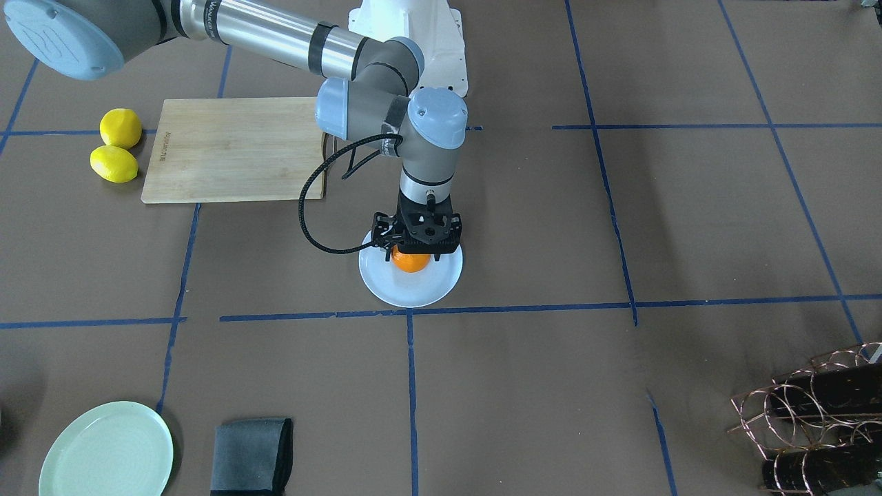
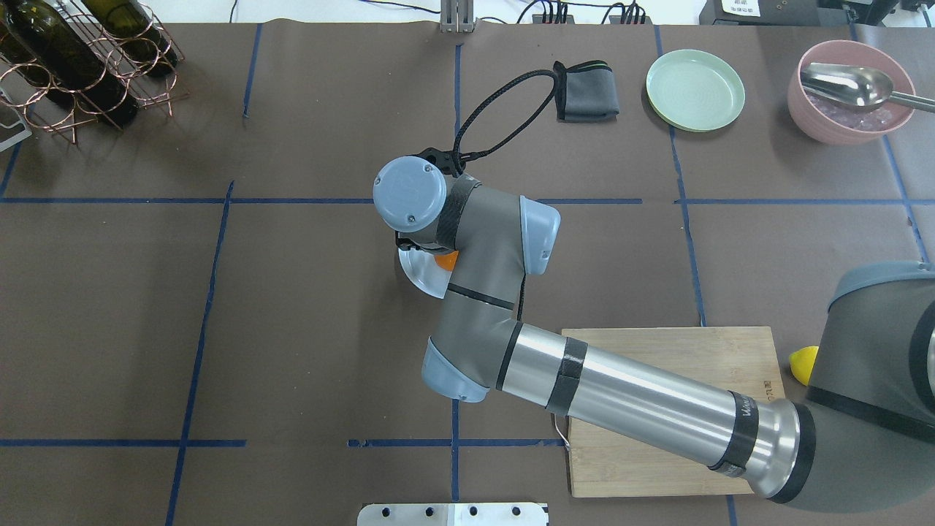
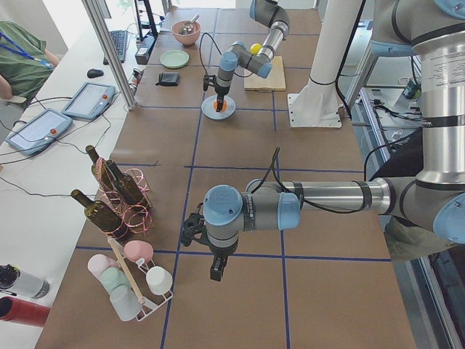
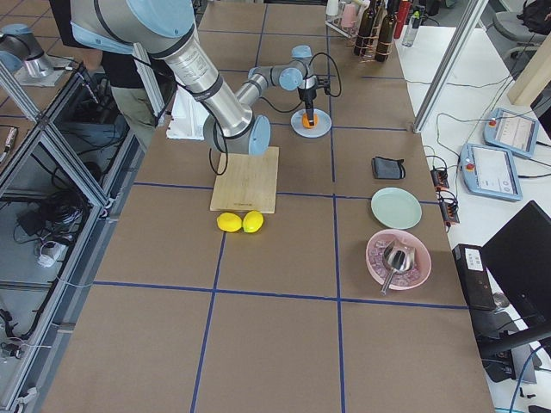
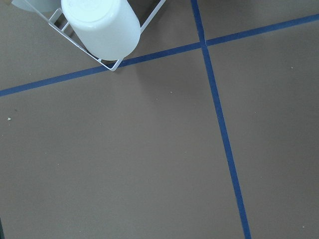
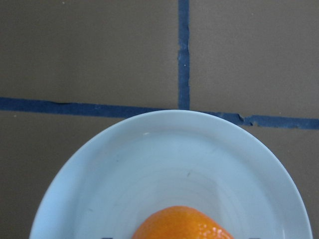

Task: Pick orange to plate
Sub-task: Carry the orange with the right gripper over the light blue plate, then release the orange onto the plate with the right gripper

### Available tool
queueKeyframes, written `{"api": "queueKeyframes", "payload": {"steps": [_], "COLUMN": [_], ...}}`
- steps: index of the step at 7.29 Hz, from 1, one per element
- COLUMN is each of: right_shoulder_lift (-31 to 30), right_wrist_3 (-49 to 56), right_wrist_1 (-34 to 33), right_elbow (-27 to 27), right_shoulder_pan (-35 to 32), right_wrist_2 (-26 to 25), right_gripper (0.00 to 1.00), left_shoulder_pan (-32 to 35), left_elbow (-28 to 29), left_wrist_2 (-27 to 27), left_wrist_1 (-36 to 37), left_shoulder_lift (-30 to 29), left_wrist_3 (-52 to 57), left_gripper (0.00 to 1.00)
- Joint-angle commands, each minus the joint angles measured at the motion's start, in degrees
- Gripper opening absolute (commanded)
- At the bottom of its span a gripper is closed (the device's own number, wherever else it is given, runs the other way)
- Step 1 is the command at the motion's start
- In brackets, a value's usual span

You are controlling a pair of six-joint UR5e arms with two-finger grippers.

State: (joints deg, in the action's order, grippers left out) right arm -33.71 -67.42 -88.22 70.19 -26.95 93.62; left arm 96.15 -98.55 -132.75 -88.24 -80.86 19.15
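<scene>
Robotics lab, no question. The big grey right arm (image 1: 262,34) sweeps in from eleven o'clock in the front-facing view, and the left arm (image 3: 320,200) stretches out at three o'clock in the left-side view. The table (image 1: 524,386) is papered brown and ruled into squares with blue tape (image 1: 411,386). Teach pendants (image 3: 89,100) lie on the side bench at ten o'clock, cables trailing, by an aluminium post (image 3: 109,51). Staged props too: lemons (image 1: 120,127), cutting board (image 1: 234,148), wine rack (image 2: 80,66).
</scene>
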Motion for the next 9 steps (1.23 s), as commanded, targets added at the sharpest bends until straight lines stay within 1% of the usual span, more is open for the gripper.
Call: {"api": "queueKeyframes", "payload": {"steps": [1, 2, 3, 4, 5, 6, 7, 8, 9], "right_shoulder_lift": [0.1, -0.1, -0.6, -3.3, -8.2, -13.2, -18.7, -23.1, -26.9], "right_wrist_3": [0.0, 1.7, 6.8, 13.6, 22.9, 33.8, 46.1, 55.7, 63.1], "right_wrist_1": [-0.1, -0.4, -1.2, -4.4, -7.0, -9.3, -10.7, -12.1, -12.3], "right_elbow": [0.6, 1.7, 2.7, 6.9, 13.2, 17.9, 21.5, 23.6, 24.6], "right_shoulder_pan": [-0.2, -3.1, -6.8, -11.9, -18.1, -24.8, -31.8, -37.0, -40.7], "right_wrist_2": [0.0, 1.4, 5.9, 11.0, 16.5, 22.6, 27.0, 29.5, 29.9], "right_gripper": [1.00, 1.00, 1.00, 1.00, 1.00, 1.00, 1.00, 1.00, 1.00], "left_shoulder_pan": [0.0, 0.0, 0.0, -0.1, 0.0, 0.0, 0.0, 0.0, -0.1], "left_elbow": [0.0, 0.1, 0.0, 0.3, 0.6, 0.0, -0.1, -0.8, -1.6], "left_wrist_2": [-0.1, 0.2, 0.3, 0.2, -0.2, -0.2, -0.3, -0.3, -0.4], "left_wrist_1": [0.0, 0.0, 0.0, 0.1, 0.4, 0.7, 0.8, 0.7, 0.7], "left_shoulder_lift": [0.0, 0.0, -0.1, -0.1, 0.3, 0.2, 0.0, -0.2, -0.3], "left_wrist_3": [0.0, 0.0, 0.1, 0.0, 0.1, -0.4, -2.6, -7.0, -11.0], "left_gripper": [1.00, 1.00, 1.00, 1.00, 1.00, 1.00, 1.00, 1.00, 1.00]}}
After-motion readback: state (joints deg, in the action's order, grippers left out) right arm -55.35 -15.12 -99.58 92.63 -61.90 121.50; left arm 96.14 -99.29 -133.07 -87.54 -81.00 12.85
